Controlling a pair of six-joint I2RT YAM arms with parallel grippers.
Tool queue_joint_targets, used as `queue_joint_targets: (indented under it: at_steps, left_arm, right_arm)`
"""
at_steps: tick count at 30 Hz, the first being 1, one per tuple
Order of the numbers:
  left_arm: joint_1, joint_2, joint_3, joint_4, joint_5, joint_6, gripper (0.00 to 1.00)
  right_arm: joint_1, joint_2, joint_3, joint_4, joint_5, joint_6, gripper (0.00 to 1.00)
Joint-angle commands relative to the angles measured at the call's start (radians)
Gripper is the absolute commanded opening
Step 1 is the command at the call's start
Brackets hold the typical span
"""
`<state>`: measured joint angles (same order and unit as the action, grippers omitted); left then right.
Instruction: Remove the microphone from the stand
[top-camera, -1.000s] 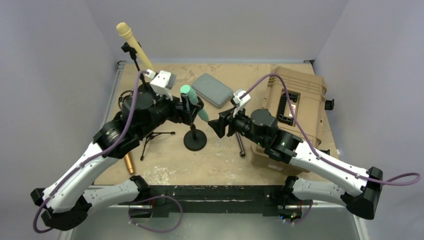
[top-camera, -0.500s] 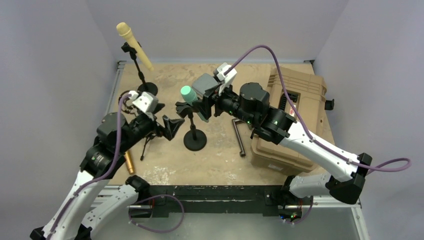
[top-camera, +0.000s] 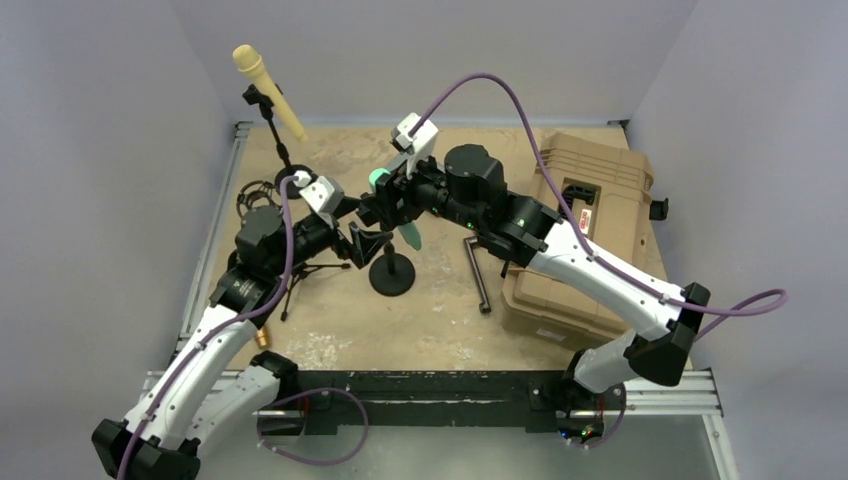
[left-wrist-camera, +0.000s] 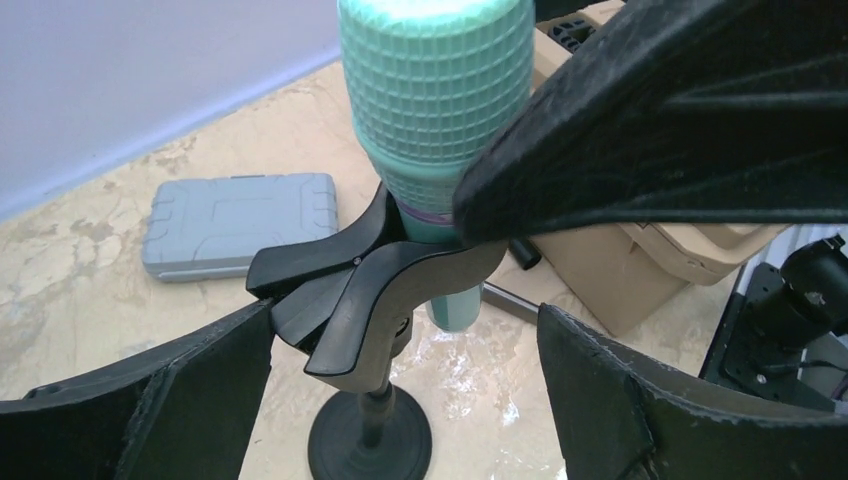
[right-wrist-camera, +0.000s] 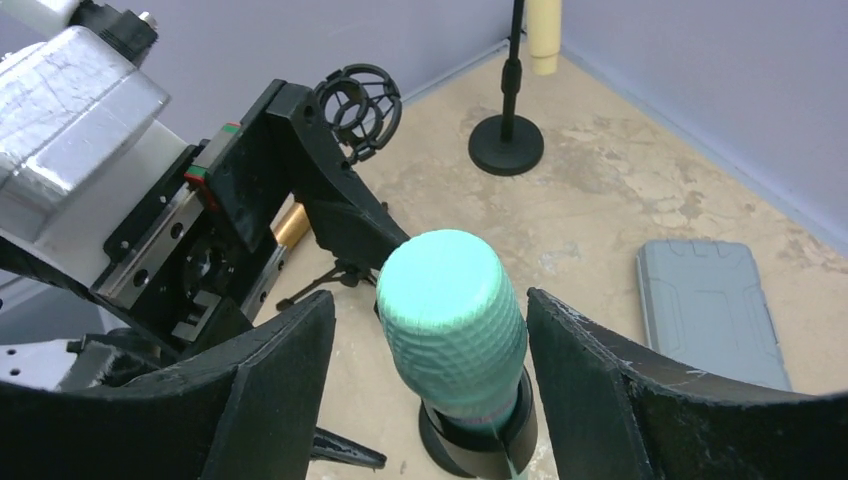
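A teal microphone (top-camera: 379, 181) sits tilted in the black clip (left-wrist-camera: 372, 290) of a short stand with a round base (top-camera: 391, 276). My right gripper (top-camera: 386, 196) is open, its fingers on either side of the microphone's head (right-wrist-camera: 455, 312) without touching it. My left gripper (top-camera: 368, 243) is open, its fingers (left-wrist-camera: 160, 400) wide apart on either side of the clip and the stand's post. The microphone's head (left-wrist-camera: 436, 90) rises above the clip, with the right gripper's finger (left-wrist-camera: 660, 120) beside it.
A yellow microphone (top-camera: 262, 82) stands on a tall stand at the back left. A tan hard case (top-camera: 592, 232) lies on the right and a grey case (right-wrist-camera: 708, 312) behind. A black tripod (top-camera: 306, 273), a gold microphone (top-camera: 260, 336) and a black bar (top-camera: 478, 266) lie nearby.
My right gripper has moved left from beside the tan case to around the microphone's head. My left gripper drew back, then came forward again to the stand's clip.
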<state>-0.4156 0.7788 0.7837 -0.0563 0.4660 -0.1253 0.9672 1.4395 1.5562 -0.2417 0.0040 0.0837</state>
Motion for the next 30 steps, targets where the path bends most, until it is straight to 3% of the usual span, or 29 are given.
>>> queue_joint_targets:
  at_steps: [1, 6, 12, 14, 16, 19, 22, 25, 30]
  left_arm:
    - [0.012, 0.028, 0.015, 0.099, 0.098, 0.045, 0.97]
    - [0.014, 0.001, 0.015, 0.031, 0.020, 0.039, 0.96]
    - [0.013, -0.081, 0.010, -0.085, -0.177, -0.046, 0.97]
    - [0.014, -0.104, 0.004, -0.096, -0.223, -0.065, 0.99]
    - [0.016, -0.101, 0.016, -0.123, -0.288, -0.084, 1.00]
    - [0.039, -0.073, 0.041, -0.121, -0.196, -0.079, 1.00]
    - [0.065, -0.058, 0.020, -0.038, -0.015, -0.108, 1.00]
    - [0.085, -0.017, 0.001, 0.036, 0.071, -0.148, 1.00]
    - [0.094, 0.076, 0.053, 0.075, 0.171, -0.122, 1.00]
  right_arm:
    - [0.000, 0.012, 0.056, -0.024, 0.068, -0.025, 0.69]
    - [0.003, 0.025, 0.062, -0.028, 0.157, -0.032, 0.66]
    - [0.022, 0.027, 0.044, 0.000, 0.274, -0.052, 0.48]
    - [0.022, 0.033, 0.040, 0.014, 0.243, -0.071, 0.37]
    - [0.018, 0.024, 0.010, 0.063, 0.155, -0.116, 0.21]
    - [-0.049, 0.000, -0.044, 0.142, -0.013, -0.149, 0.01]
    - [-0.123, 0.003, -0.033, 0.142, -0.271, -0.176, 0.00]
    - [-0.166, 0.040, 0.031, 0.090, -0.463, -0.207, 0.00]
    - [-0.237, 0.118, 0.096, 0.057, -0.642, -0.185, 0.00]
